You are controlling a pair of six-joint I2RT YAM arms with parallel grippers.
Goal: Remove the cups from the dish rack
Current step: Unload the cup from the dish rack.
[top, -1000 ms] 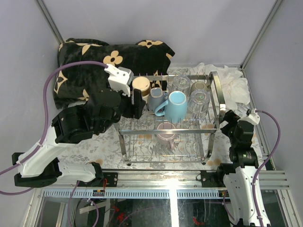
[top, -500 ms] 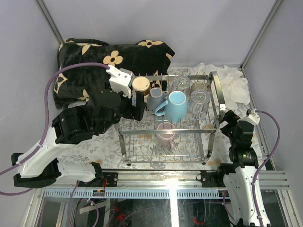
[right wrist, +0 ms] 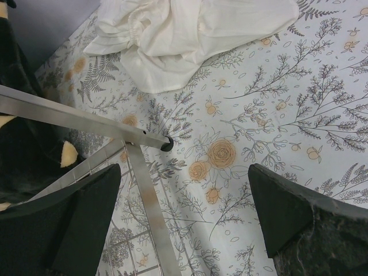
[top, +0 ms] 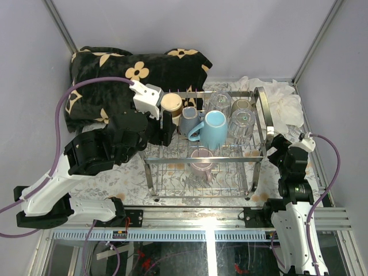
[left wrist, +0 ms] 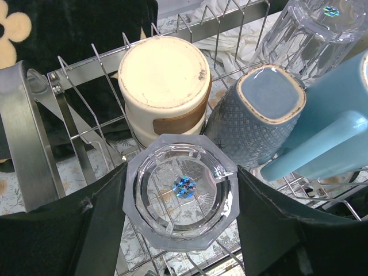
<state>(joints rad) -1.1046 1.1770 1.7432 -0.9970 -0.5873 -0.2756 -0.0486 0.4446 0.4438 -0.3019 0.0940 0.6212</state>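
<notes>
The chrome dish rack (top: 260, 118) holds upturned cups. On the upper tier stand a cream cup (top: 171, 104), a grey-blue mug (top: 190, 121), a light blue mug (top: 215, 127), a beige cup (top: 241, 106) and two clear glasses (top: 220, 103) (top: 242, 123). A pink mug (top: 202, 160) sits on the lower tier. My left gripper (top: 167, 129) is at the rack's left end. In the left wrist view (left wrist: 181, 192) it is shut on another upturned clear glass (left wrist: 181, 190), in front of the cream cup (left wrist: 164, 80). My right gripper (right wrist: 184, 213) is open and empty over the tablecloth beside the rack's leg (right wrist: 146, 201).
A black blanket with cream flowers (top: 115, 75) lies behind and left of the rack. A crumpled white cloth (top: 284, 103) lies at the back right and also shows in the right wrist view (right wrist: 195, 29). Grey walls close in the table on three sides.
My left wrist has shifted slightly at the rack's left end, still around the glass. The right arm has not moved.
</notes>
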